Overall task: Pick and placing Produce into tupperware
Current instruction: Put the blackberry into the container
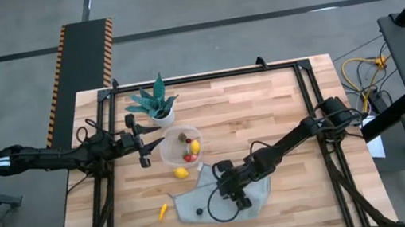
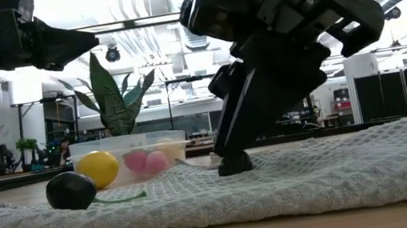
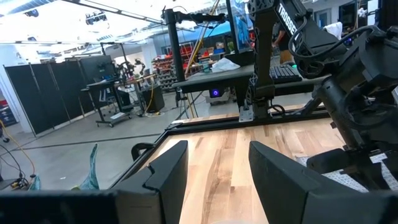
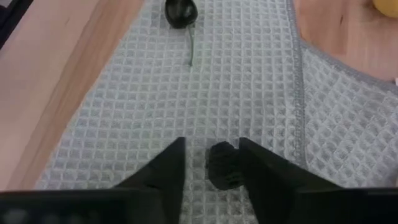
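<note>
Currently, notes by item:

Right gripper (image 4: 211, 163): low over the grey waffle-weave cloth (image 1: 219, 199) at the table's near middle; fingers parted, one on each side of a small dark berry (image 4: 224, 165) lying on the cloth. Whether the fingers touch it cannot be told; it is not lifted.

Second dark berry (image 4: 180, 11): also on the cloth, well apart from the gripper, toward the cloth's left edge in the high view; a thin green stem (image 4: 191, 50) trails from it.

Left gripper (image 1: 143, 144): held above the table at the left rim of the tupperware (image 1: 170, 154), pointing toward it; fingers apart, nothing between them.

Tupperware contents: a yellow lemon-like piece (image 1: 194, 146) and red berries (image 1: 188, 157), with a dark piece near the top rim.

Loose produce: one yellow lemon-like piece (image 1: 182, 173) on the wood just outside the container's near rim, beside the cloth's corner; a small yellow-orange carrot-like piece (image 1: 163, 210) on bare wood, left of the cloth.

Potted plant (image 1: 154, 102): green spiky leaves in a small white pot, just behind the tupperware.

Table (image 1: 265, 104): light wooden butcher-block top, black frame around it.
</note>
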Robot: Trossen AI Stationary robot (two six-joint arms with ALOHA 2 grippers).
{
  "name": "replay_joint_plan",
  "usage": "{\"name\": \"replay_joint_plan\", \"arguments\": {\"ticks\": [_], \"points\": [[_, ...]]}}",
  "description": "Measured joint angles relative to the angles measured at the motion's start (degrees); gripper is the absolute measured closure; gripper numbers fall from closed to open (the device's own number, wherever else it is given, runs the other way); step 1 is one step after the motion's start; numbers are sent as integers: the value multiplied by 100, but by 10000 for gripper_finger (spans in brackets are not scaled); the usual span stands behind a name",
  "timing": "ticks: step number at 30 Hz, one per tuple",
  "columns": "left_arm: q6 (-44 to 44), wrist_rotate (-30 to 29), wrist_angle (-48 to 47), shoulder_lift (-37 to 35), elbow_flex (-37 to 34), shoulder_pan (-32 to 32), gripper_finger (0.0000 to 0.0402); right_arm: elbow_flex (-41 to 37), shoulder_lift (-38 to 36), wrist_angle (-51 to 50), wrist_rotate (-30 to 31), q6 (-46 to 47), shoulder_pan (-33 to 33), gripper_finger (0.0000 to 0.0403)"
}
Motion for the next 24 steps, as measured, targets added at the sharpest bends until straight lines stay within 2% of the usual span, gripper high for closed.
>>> {"name": "replay_joint_plan", "arguments": {"ticks": [4, 8, 12, 24], "points": [[0, -2, 0, 1, 0, 0, 245, 0, -2, -7, 131, -19, -1, 195], [-2, 0, -1, 0, 0, 0, 245, -30, 29, -36, 161, 38, -4, 164], [-1, 0, 7, 7, 0, 2, 245, -72, 156, -61, 282, 67, -2, 166], [0, -1, -4, 0, 0, 0, 245, -52, 129, -18, 293, 220, -7, 204]]}}
